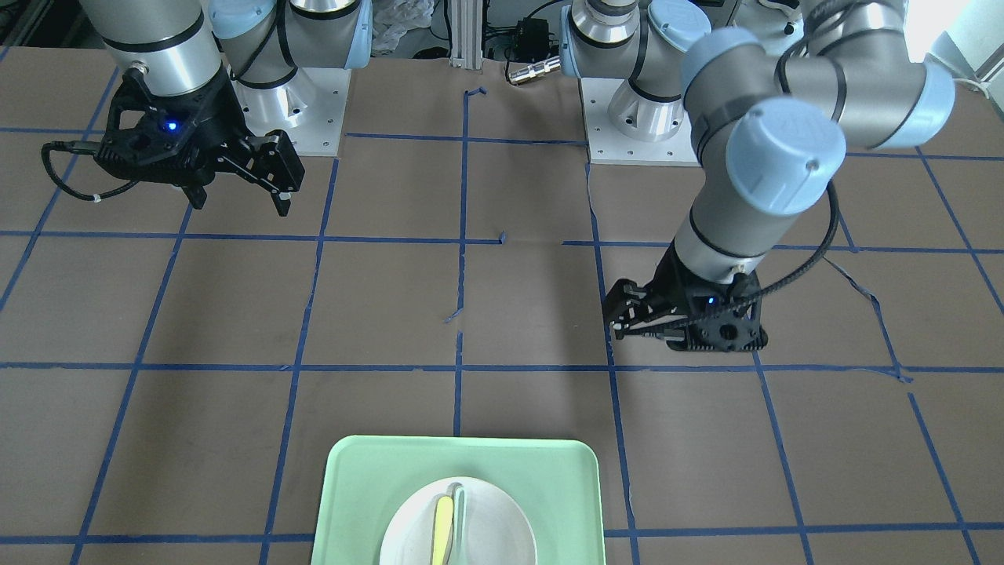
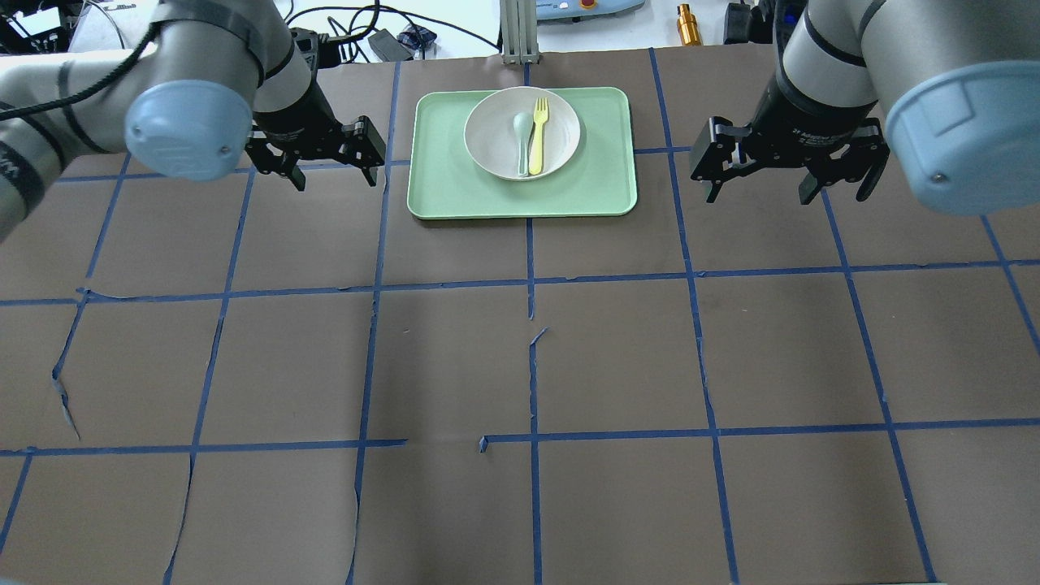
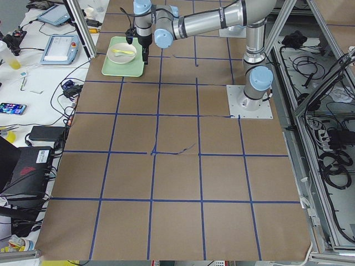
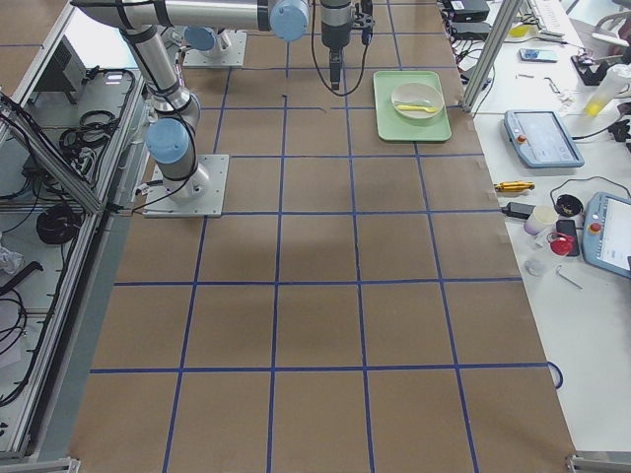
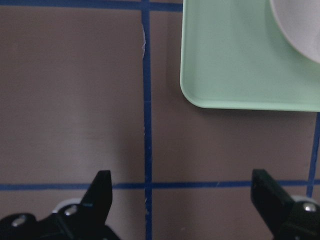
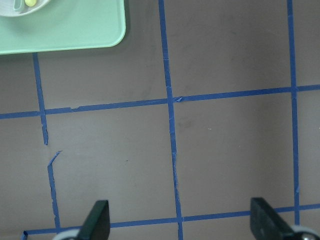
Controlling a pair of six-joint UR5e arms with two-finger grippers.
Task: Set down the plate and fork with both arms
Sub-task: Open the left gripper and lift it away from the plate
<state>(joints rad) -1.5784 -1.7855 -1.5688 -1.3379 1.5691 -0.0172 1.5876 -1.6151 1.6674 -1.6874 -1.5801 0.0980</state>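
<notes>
On the tray [image 2: 601,183], the plate [image 2: 562,134] carries the fork [image 2: 537,140] (a spoon [image 2: 520,148] beside it). My left claw [image 2: 335,172] and right claw [image 2: 786,183] hang spread and empty either side of it; I judge picking and placing all done.

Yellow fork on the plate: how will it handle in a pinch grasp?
The fork looks thin, small plastic: probably light and stiff. It lies flat in the shallow plate, so it may slide when pinched. The spoon lies close beside it; a grasp would likely nudge it.
</notes>
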